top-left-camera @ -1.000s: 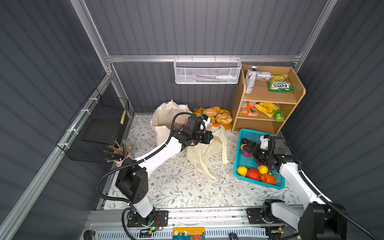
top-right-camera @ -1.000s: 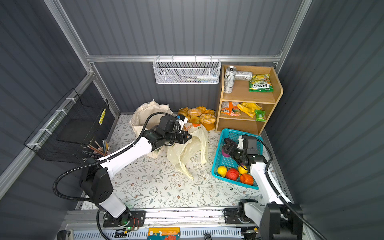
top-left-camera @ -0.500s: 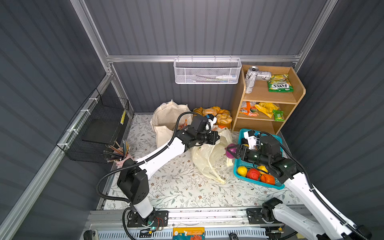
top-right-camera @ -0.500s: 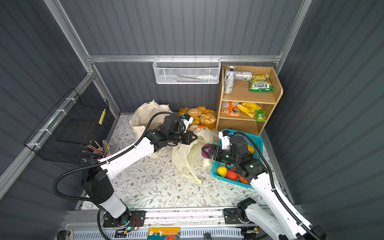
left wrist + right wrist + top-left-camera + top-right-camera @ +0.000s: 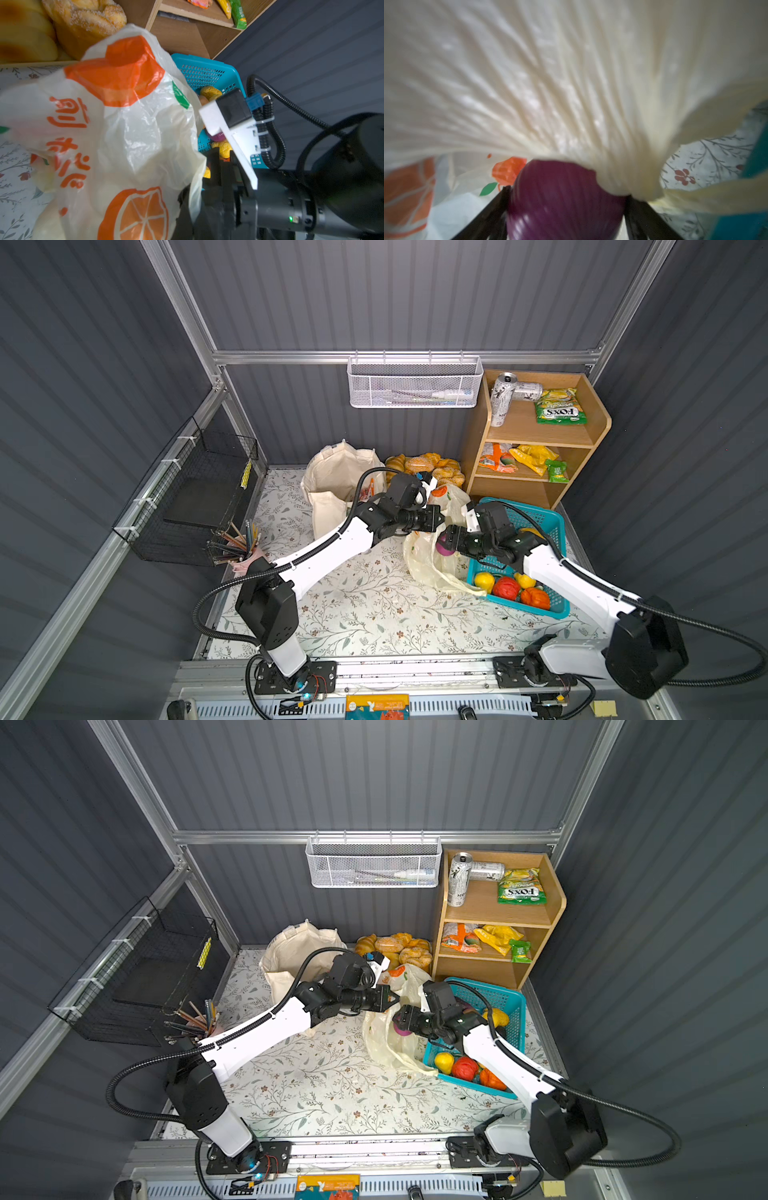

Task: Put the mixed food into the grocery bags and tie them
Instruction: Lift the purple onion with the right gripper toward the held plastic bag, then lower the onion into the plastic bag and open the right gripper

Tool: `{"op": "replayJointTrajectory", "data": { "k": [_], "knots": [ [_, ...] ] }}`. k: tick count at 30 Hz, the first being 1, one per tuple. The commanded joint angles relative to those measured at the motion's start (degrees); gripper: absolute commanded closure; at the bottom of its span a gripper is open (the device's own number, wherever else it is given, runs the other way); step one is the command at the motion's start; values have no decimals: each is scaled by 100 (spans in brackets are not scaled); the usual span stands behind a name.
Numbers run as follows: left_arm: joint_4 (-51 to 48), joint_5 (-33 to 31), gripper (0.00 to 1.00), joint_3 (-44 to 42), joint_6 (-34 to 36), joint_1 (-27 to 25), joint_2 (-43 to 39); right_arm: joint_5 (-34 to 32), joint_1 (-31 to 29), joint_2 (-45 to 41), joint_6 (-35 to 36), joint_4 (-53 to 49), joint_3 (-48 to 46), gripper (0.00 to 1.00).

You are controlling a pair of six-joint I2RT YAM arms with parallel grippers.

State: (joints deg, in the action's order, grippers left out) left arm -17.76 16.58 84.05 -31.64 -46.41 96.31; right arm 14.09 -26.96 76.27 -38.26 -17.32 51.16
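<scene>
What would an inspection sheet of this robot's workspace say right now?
Surface: floral mat.
Job's things: purple onion touching the plastic bag; canvas tote behind.
Clutter: turquoise basket of toy produce, bread rolls, pencil cup.
Grippers: left gripper shut on the plastic bag, holding it up; right gripper holding the purple onion.
Cables: black hoses loop along both arms.
Surroundings: grey walls, wooden shelf, white mesh basket, black wire basket.

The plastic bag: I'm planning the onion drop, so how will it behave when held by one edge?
The plastic bag looks very floppy: pinched in the left gripper, it hangs in stretched folds, so its mouth will probably sag shut. It seems thin and light; the purple onion against it would likely push it aside.
</scene>
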Motion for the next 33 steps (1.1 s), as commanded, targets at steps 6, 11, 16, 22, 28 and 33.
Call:
{"op": "replayJointTrajectory", "data": {
  "k": [6, 11, 16, 22, 28, 33],
  "knots": [
    [194, 188, 100, -161, -117, -2, 237, -319, -471, 868, 501, -55, 817, 37],
    [265, 188, 100, -240, -117, 1, 194, -126, -658, 1353, 537, 126, 951, 36],
    [255, 128, 100, -249, -111, 1, 85, 214, -667, 1433, 267, 680, 647, 36],
    [458, 133, 100, -249, -291, 1, -92, 435, -499, 1201, -101, 1364, 44, 35],
    [601, 400, 100, -209, -482, 1, -188, 683, -242, 854, -340, 1837, -335, 34],
    [607, 478, 100, -249, -555, 1, -245, 692, -139, 771, -367, 1968, -339, 32]
  ]
}}
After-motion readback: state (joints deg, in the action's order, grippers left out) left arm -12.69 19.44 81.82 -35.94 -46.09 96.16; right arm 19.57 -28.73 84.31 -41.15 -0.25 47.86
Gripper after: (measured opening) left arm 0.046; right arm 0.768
